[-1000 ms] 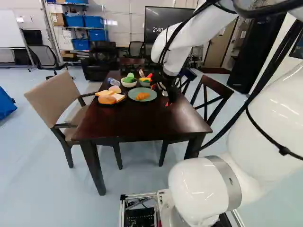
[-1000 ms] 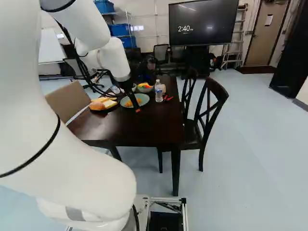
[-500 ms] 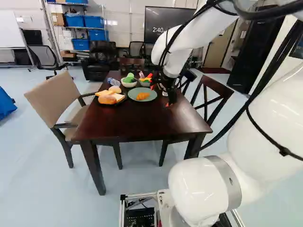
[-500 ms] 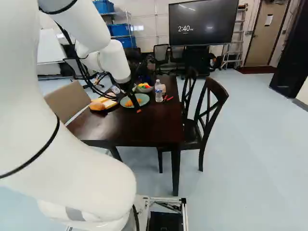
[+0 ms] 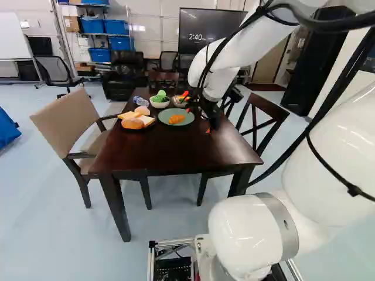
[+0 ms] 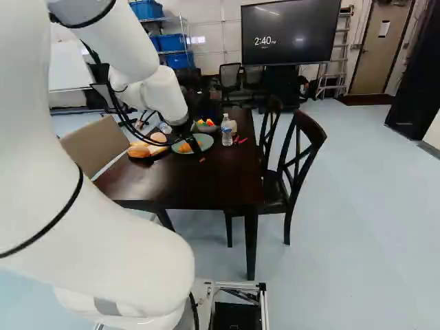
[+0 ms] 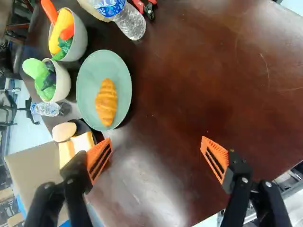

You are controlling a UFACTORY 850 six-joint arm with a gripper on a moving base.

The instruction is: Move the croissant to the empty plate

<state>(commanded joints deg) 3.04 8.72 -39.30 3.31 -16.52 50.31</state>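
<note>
Croissant (image 7: 106,101) on the green plate (image 7: 87,78), fingers (image 5: 208,130) released and spread wide.
In the left base view, they hang over the tabletop (image 7: 213,85), right of that plate. Near the plate stand two bowls (image 7: 81,40) and a water bottle (image 7: 131,23); just beside it, a dark plate (image 7: 81,126) carries what seems to be bread (image 7: 83,142), partly hidden behind one finger.

The croissant (image 7: 106,102) lies on a plate (image 7: 87,80) on the table (image 7: 180,71). In the left base view, bread (image 5: 133,123) lies on another plate (image 7: 82,126) to its left; two bowls (image 7: 63,82) holding vegetables (image 7: 46,78) stand behind. In the right base view, a bottle (image 6: 227,135) stands to its right.
</note>
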